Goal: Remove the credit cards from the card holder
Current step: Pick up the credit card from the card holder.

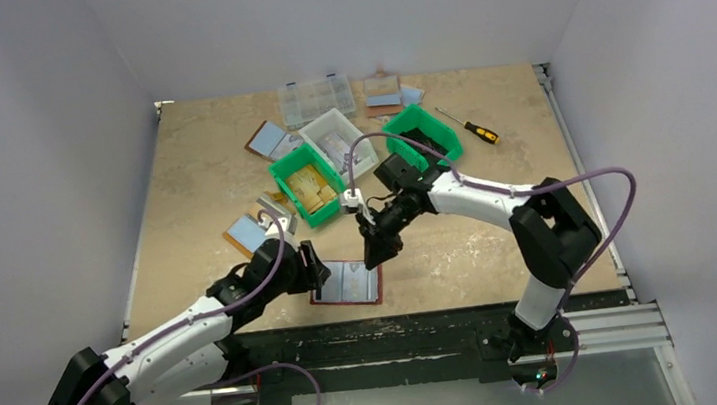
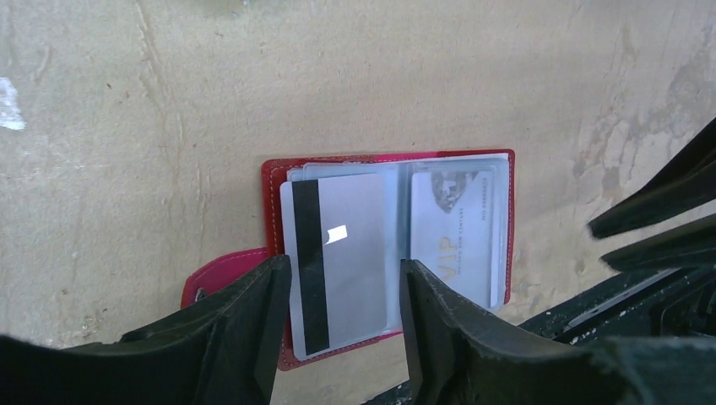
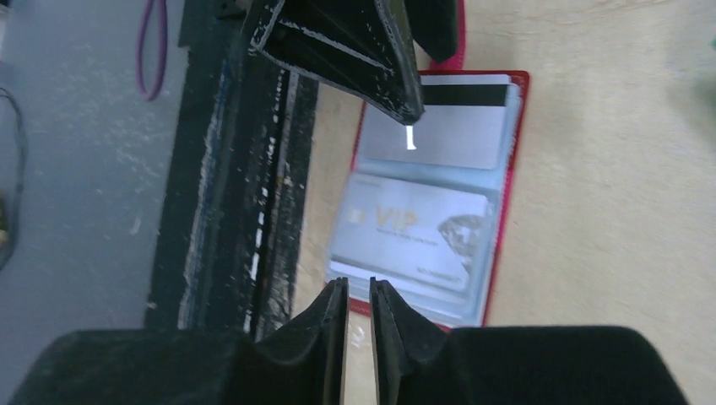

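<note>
The card holder (image 1: 348, 284) lies open near the table's front edge, with a red rim (image 2: 271, 196) and a red tab (image 2: 221, 273). A grey credit card (image 2: 350, 253) with a black stripe sits in its left panel. A pale "VIP" card (image 2: 452, 229) sits in its right panel. My left gripper (image 2: 346, 291) is open, its fingers (image 2: 253, 329) straddling the striped card just above it. My right gripper (image 3: 359, 291) is nearly shut with a thin gap and nothing in it. It hovers at the holder's (image 3: 509, 202) edge by the VIP card (image 3: 414, 228).
Two green bins (image 1: 307, 183) (image 1: 425, 133), a white bin (image 1: 338, 136) and a clear organiser box (image 1: 316, 98) stand behind. Tan-rimmed bifolds (image 1: 250, 231) (image 1: 270, 139) lie to the left. A screwdriver (image 1: 472, 128) lies at the back right. The black front rail (image 3: 245, 211) runs beside the holder.
</note>
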Robot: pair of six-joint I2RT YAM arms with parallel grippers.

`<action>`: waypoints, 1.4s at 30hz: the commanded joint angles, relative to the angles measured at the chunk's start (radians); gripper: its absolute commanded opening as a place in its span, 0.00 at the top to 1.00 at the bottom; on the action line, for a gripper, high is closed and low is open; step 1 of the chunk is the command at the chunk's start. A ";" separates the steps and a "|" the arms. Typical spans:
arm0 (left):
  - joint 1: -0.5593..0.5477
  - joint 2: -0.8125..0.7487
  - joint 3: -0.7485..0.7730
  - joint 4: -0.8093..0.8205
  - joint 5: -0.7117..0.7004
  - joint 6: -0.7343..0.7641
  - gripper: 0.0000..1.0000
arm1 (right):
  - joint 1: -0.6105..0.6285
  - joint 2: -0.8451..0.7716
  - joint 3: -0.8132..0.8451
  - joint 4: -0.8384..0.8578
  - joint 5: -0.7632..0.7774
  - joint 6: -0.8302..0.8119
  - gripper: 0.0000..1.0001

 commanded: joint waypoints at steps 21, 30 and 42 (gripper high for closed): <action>0.024 -0.008 -0.105 0.177 0.035 -0.024 0.43 | 0.183 0.251 0.004 0.518 0.243 0.773 1.00; 0.029 0.015 -0.160 0.275 0.095 -0.067 0.47 | 0.208 0.308 0.051 0.496 0.320 0.777 1.00; 0.030 -0.066 -0.169 0.196 0.033 -0.112 1.00 | 0.207 0.322 0.054 0.487 0.319 0.783 0.99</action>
